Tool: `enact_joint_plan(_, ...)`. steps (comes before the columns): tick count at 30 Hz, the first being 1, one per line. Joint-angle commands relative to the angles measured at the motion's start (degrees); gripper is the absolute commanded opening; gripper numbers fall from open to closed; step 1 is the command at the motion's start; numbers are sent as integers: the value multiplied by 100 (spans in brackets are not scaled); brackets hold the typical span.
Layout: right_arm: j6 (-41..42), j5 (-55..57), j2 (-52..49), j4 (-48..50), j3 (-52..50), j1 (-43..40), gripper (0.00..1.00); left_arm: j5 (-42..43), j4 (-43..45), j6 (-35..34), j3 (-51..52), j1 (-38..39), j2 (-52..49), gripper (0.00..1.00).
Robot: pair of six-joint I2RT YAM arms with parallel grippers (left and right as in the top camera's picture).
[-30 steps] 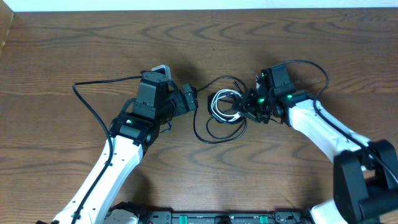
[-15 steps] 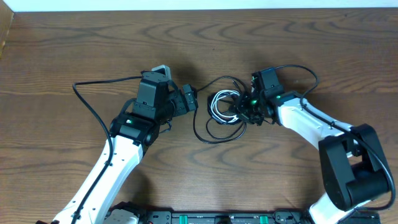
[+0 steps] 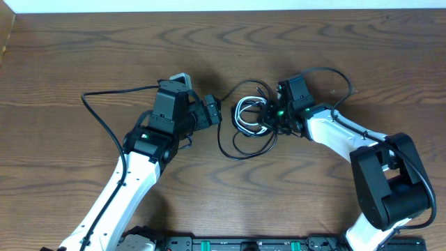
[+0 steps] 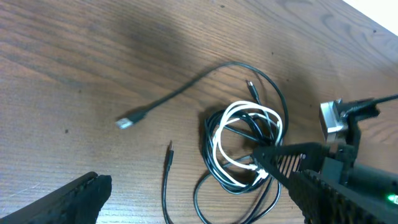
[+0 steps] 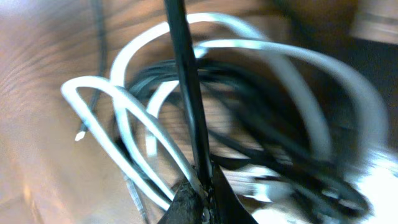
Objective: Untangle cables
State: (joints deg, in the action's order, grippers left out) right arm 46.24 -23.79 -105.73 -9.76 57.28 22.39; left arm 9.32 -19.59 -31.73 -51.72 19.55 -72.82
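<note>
Wooden tabletop (image 3: 70, 56) is holding the cable bundle (image 3: 249, 118) just ahead of the wide-open left gripper (image 3: 217, 111) while the closed right gripper (image 5: 202, 208) is pinching its black cable (image 5: 186, 93)

I see a dark brown wood-grain table (image 3: 70, 56). Near its middle lies a looped bundle of thin black and white cables (image 3: 249, 118), with one silver-tipped plug end (image 4: 126, 122) trailing loose on the bare wood beside it.

Two robot arms (image 3: 136, 164), one white cable (image 4: 256, 108) and tangled black cables (image 4: 180, 91), number unclear, occupied one table (image 3: 70, 56).
</note>
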Motion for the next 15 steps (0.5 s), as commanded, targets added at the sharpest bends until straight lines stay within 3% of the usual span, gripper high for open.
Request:
enact_joint_plan(1, -914, -1032, 181, 289, 22, -90, 1, 52, -76, -28, 22, -24, 22, 98)
enact_joint_plan(8, -1716, -1272, 1491, 177, 22, -177, 1, 55, -129, -28, 24, -24, 22, 98)
enact_joint_plan(15, -1873, -920, 3053, -177, 22, -177, 1, 55, -129, -31, 24, -24, 22, 98)
